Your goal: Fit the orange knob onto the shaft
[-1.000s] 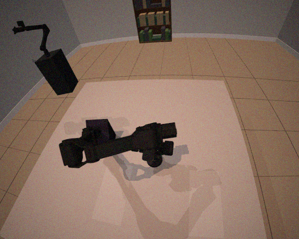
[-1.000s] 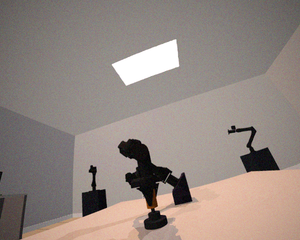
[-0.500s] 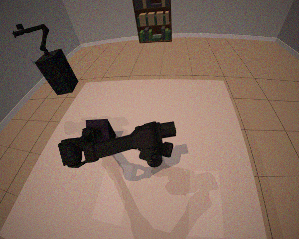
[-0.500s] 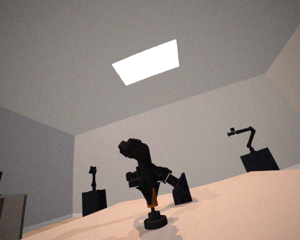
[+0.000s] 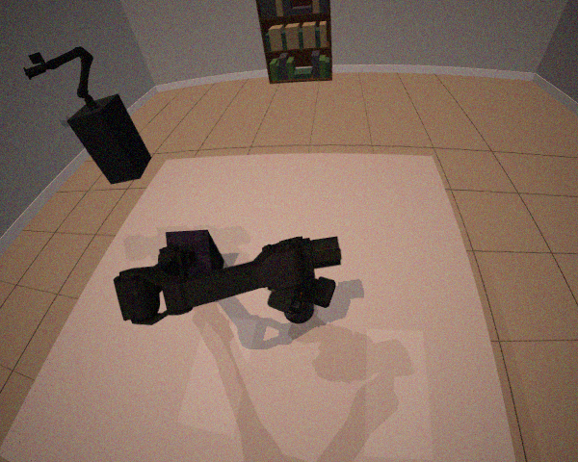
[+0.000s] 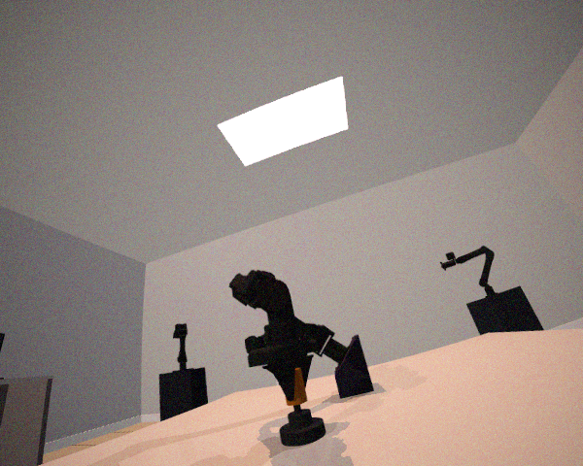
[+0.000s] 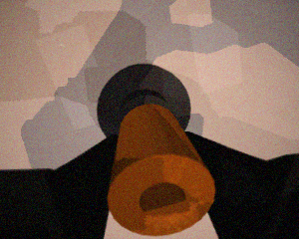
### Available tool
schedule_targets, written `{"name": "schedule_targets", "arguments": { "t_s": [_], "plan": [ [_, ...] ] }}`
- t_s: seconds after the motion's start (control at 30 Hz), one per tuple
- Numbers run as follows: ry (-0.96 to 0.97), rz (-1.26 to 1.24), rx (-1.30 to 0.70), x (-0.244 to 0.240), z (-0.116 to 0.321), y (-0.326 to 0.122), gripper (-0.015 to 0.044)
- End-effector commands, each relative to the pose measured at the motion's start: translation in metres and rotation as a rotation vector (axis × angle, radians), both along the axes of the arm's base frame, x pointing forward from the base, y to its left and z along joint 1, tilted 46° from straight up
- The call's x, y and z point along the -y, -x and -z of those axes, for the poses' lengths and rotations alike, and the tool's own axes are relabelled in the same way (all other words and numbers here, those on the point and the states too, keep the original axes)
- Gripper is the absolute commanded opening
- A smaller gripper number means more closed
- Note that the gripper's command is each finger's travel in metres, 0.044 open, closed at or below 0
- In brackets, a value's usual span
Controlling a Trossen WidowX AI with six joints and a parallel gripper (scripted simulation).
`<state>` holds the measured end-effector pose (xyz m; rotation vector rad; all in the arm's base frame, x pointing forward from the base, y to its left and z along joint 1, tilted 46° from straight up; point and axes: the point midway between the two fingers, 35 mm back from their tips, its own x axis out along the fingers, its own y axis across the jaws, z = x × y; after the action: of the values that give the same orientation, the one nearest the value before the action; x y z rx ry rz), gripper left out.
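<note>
The orange knob [image 6: 298,388] [image 7: 151,136] is a tapered upright piece held between the fingers. Its D-shaped hole shows in the upper end in the wrist view. My gripper [image 6: 295,394] [image 7: 150,139] is shut on it, straight above the pedestal. The round dark pedestal [image 6: 309,431] [image 7: 110,102] [image 5: 299,314] has a smaller raised step. A short length of the dark shaft [image 6: 296,408] shows between the step and the knob's lower end. Whether the shaft's tip is inside the knob is hidden. The shaft's flat side cannot be seen.
The arm's dark wedge-shaped base [image 5: 192,248] [image 6: 355,373] stands behind the pedestal in the exterior view. The pale work surface [image 5: 328,198] carries arm shadows. Other arms on dark stands [image 5: 111,143] [image 6: 505,311] and a bookshelf [image 5: 299,41] stand far off.
</note>
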<state>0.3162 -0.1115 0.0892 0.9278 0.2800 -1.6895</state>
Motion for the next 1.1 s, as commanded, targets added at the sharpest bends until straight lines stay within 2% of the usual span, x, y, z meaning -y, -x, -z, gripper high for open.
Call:
{"name": "schedule_targets", "arguments": {
  "t_s": [0.0,1.07],
  "plan": [
    [0.0,0.004,0.006,-0.0001,0.0004,0.0002,0.0],
    [-0.002,-0.019,-0.017,0.0003,0.0007,0.0002,0.0]
  ]
}}
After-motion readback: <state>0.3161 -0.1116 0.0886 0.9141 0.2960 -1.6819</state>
